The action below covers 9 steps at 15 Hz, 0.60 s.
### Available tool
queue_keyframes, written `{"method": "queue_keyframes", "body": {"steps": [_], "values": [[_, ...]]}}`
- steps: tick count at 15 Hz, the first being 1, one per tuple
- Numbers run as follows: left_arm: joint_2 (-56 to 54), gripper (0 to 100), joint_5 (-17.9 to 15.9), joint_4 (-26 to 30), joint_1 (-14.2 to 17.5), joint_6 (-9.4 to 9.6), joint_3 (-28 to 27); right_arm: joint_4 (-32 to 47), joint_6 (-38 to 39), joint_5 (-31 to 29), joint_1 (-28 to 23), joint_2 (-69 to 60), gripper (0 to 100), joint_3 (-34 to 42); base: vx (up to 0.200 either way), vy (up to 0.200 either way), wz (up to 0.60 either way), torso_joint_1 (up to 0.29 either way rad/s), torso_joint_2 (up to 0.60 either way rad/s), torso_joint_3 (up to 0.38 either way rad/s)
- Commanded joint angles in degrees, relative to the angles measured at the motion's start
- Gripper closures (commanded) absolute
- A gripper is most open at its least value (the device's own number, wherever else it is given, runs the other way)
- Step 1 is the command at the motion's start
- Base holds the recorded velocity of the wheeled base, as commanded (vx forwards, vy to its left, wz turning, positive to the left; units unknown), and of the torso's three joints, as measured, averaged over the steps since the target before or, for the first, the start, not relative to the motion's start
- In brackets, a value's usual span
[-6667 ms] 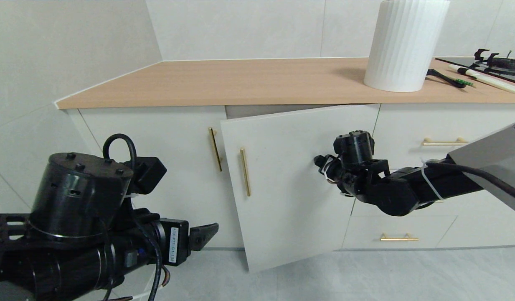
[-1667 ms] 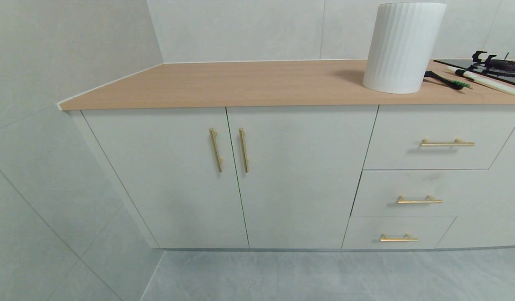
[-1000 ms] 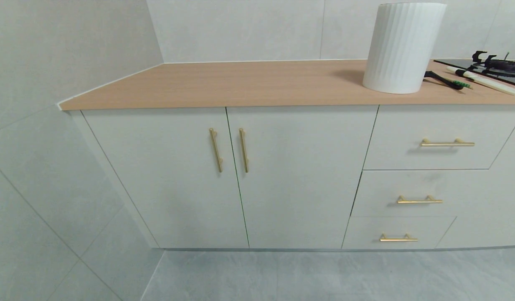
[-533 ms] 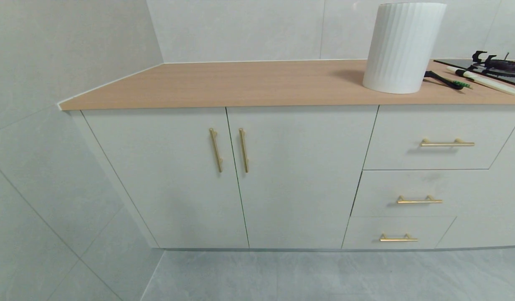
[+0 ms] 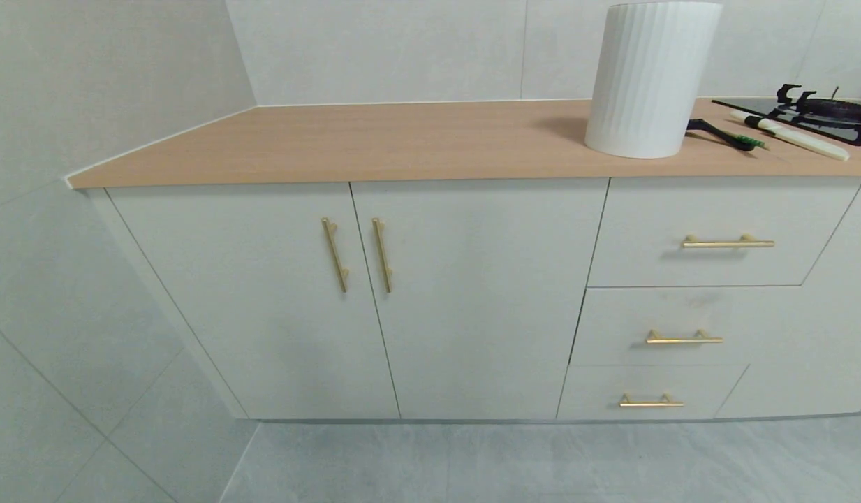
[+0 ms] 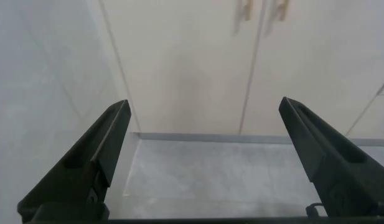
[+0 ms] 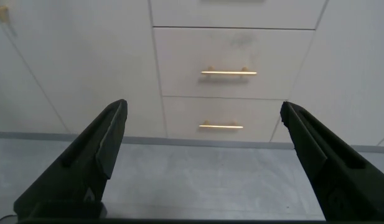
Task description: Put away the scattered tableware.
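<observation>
The pale grey cabinet run (image 5: pixel 486 300) stands with both doors and all three drawers closed, under a long wood-grain countertop (image 5: pixel 374 143). On the counter, toward the right, sits a tall white ribbed cylindrical container (image 5: pixel 646 77). Down low, the left gripper (image 6: pixel 204 104) faces the foot of the doors and the right gripper (image 7: pixel 203 106) faces the lower drawers; each has its fingers spread wide with nothing between them.

The tableware lies just right of the container, near the black hob grate (image 5: pixel 825 108): a black-handled utensil with a green part (image 5: pixel 720 133) and a long cream utensil (image 5: pixel 797 133), possibly a knife or spatula, though it is too small to tell.

The likely trouble from here:
- An arm coming in from the left could clip the tall container and tip it, since it stands just left of the utensils.
- Both pieces lie flat and thin, so a pinch could skid them toward the hob.
- The slim brass drawer handle (image 5: pixel 728 242) offers little purchase, and a poor hook would slip off
</observation>
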Motion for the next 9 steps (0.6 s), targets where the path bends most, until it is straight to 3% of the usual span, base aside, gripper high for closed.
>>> {"method": "queue_keyframes", "body": {"steps": [1,7,9], "values": [[0.0,0,0.0,0.0,0.0,0.02,0.0,0.0,0.0,0.0,0.0,0.1,0,0.0,0.000,-0.200,0.00,0.012,0.00,0.002],[0.0,0,0.1,0.0,0.0,-0.07,0.0,0.0,0.0,0.0,0.0,0.1,0,0.0,0.000,-0.200,0.00,0.001,0.00,0.005],[0.0,0,0.1,0.0,0.1,-0.42,0.0,0.0,0.0,0.0,0.0,0.1,0,0.0,0.000,0.000,0.00,0.000,0.00,0.000]]}}
